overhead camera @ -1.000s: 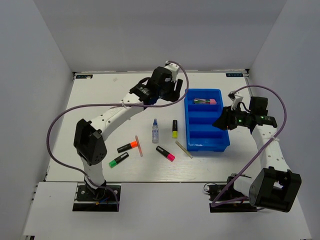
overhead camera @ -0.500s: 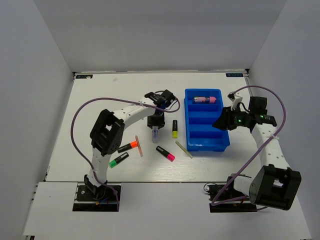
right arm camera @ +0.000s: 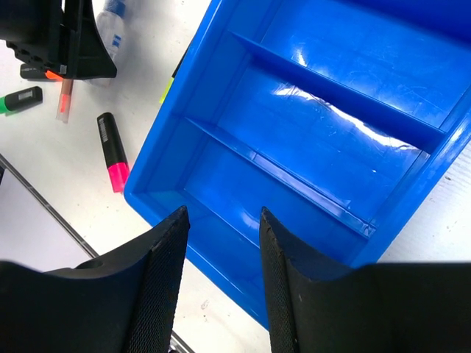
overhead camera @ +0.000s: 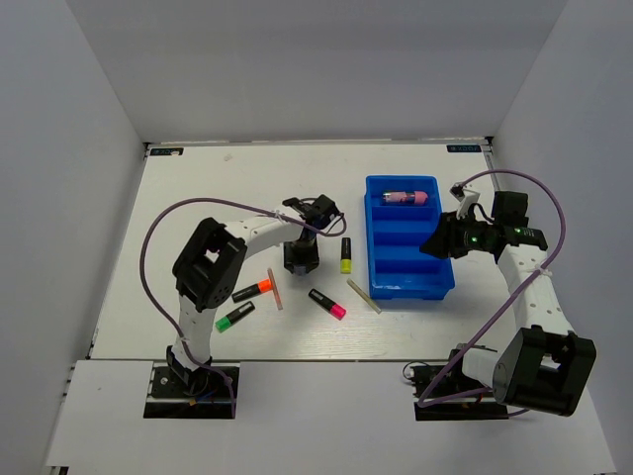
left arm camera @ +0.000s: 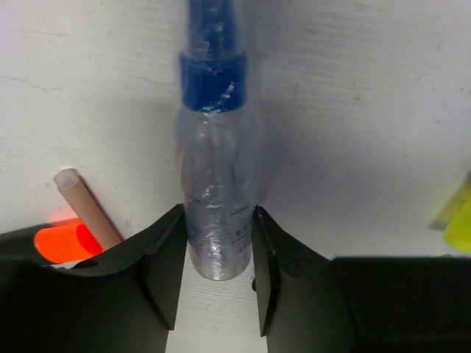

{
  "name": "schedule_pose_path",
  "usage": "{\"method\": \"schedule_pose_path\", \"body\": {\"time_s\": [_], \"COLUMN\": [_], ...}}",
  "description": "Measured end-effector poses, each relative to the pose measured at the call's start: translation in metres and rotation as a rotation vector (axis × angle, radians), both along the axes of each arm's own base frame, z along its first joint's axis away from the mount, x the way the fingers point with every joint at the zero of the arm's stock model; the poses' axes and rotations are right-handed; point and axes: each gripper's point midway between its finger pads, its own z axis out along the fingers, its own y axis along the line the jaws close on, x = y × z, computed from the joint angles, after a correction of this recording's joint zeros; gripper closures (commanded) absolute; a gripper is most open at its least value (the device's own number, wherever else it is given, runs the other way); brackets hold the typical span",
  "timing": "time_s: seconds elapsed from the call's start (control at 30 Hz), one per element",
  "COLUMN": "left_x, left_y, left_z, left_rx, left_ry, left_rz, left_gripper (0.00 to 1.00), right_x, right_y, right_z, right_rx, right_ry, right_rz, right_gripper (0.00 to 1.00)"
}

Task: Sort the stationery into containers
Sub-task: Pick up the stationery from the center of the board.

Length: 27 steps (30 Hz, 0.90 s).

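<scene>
My left tool is closed on the bottle. Its two black matte fingers press flat against both sides of the bottle's lower body. The bottle lies on its side near the middle of the surface, just left of the tray. It is a slim cylinder of clear, thin plastic with faint print and a glossy sheen. A blue collar sits at its shoulder under a narrower, see-through blue cap.

Beside my left finger lie a pale, round-ended stick and the glowing tip of the orange highlighter. The surface is matte white and lightly scuffed.

My right tool is open and holds nothing, its textured black fingers apart above the tray's near end. The tray is a bright blue, shiny, hard plastic rectangle, split by straight ribs. It stands toward the right edge. The pink tube lies in the farthest compartment.

Toward the near edge lie the yellow highlighter, the pink highlighter and the green highlighter. A second stick lies by the tray's near left corner.
</scene>
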Motion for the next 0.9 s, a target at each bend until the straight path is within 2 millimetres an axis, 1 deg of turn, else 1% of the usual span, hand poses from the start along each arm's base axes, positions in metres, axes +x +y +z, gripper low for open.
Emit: {"method": "schedule_pose_path", "body": {"time_s": [0.03,0.07,0.1,0.2,0.23,0.27,0.3,0.37,0.4,0.47,0.53,0.63,0.7,0.73,0.83,0.9], "left_x": [0.0,0.0,0.0,0.001,0.001,0.001,0.001,0.001,0.001,0.001,-0.001,0.01,0.019,0.023,0.029,0.033], "left_y": [0.0,-0.001,-0.002,-0.003,-0.003,-0.003,-0.002,-0.003,-0.003,-0.007,-0.018,-0.05,-0.07,-0.078,-0.089,-0.1], "left_z": [-0.001,-0.001,-0.001,-0.003,-0.003,-0.003,-0.003,-0.002,-0.002,0.0,0.007,0.036,0.062,0.079,0.107,0.121], "left_rx": [-0.001,-0.002,-0.006,-0.012,-0.014,-0.015,-0.016,-0.02,-0.02,-0.02,-0.027,-0.062,-0.1,-0.118,-0.159,-0.199], "left_ry": [0.0,-0.001,-0.004,-0.012,-0.015,-0.017,-0.019,-0.02,-0.02,-0.022,-0.024,-0.107,-0.188,-0.236,-0.31,-0.351], "left_rz": [0.003,0.0,-0.003,-0.002,-0.004,-0.005,-0.009,-0.031,-0.052,-0.115,-0.221,-0.388,-0.481,-0.534,-0.633,-0.724], "left_gripper": [0.57,0.63,0.74,0.85,0.96,1.0,1.0,1.0,1.0,1.0,1.0,1.0,1.0,1.0,1.0,1.0], "right_x": [0.0,0.0,-0.001,-0.001,-0.001,-0.001,-0.001,-0.001,-0.001,-0.002,-0.002,-0.002,-0.002,-0.002,-0.002,-0.003], "right_y": [0.0,0.0,0.0,0.0,0.0,0.0,0.0,0.0,0.001,0.001,0.002,0.002,0.002,0.002,0.002,0.002], "right_z": [0.0,0.0,0.0,0.0,0.0,0.0,0.0,0.0,0.0,0.001,0.002,0.003,0.003,0.003,0.003,0.003], "right_rx": [0.0,0.0,0.0,0.0,0.0,0.0,0.0,0.001,0.002,0.003,0.007,0.01,0.011,0.011,0.012,0.013], "right_ry": [0.001,0.002,0.003,0.003,0.003,0.003,0.003,0.003,0.002,-0.002,-0.008,-0.013,-0.015,-0.016,-0.016,-0.016], "right_rz": [0.0,0.0,0.0,0.0,0.0,0.0,0.0,0.002,0.004,0.008,0.014,0.021,0.024,0.024,0.025,0.026], "right_gripper": [0.53,0.53,0.53,0.53,0.53,0.53,0.47,0.39,0.33,0.32,0.32,0.34,0.34,0.34,0.34,0.34]}}
